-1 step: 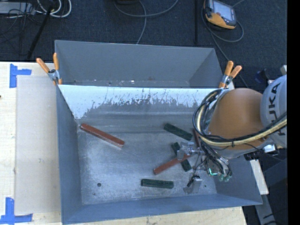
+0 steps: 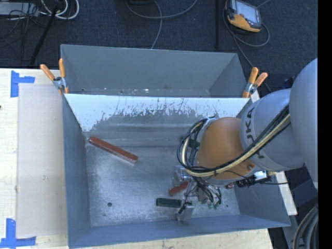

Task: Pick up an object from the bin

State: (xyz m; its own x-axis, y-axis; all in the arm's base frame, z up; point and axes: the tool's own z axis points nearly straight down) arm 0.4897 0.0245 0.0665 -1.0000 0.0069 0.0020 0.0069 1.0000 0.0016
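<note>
**Gripper low in the bin's near right part, beside a small dark bar**

Camera view: the grey metal bin [image 2: 78,154] is seen from above and a little to one side. Its floor is scuffed and mostly bare, and the far wall carries pale scratch marks. The arm [image 2: 290,123] comes in from the right, over the bin's right rim. Its wrist wears a rounded orange cover [image 2: 220,147], and cables [image 2: 188,147] loop round the cover's left side.

Below the cover the gripper [image 2: 183,211] points down into the near right part of the bin, close to the near wall. Wrist parts and wires crowd the tip, so it cannot be told whether the pincer is spread or closed, or whether it has anything in it.

A small dark bar [image 2: 168,203] lies flat on the floor just to the left of the gripper's tip. The bar's right end reaches the tip, though it cannot be told whether they touch. A short reddish piece [image 2: 177,189] lies a little farther back, just beside the gripper and partly under the wrist. A green bit [image 2: 213,205] shows to the right of the tip, among the wires.

A long brown stick [image 2: 113,149] lies well apart from all this, slanting across the left part of the floor near the foot of the far wall.
</note>
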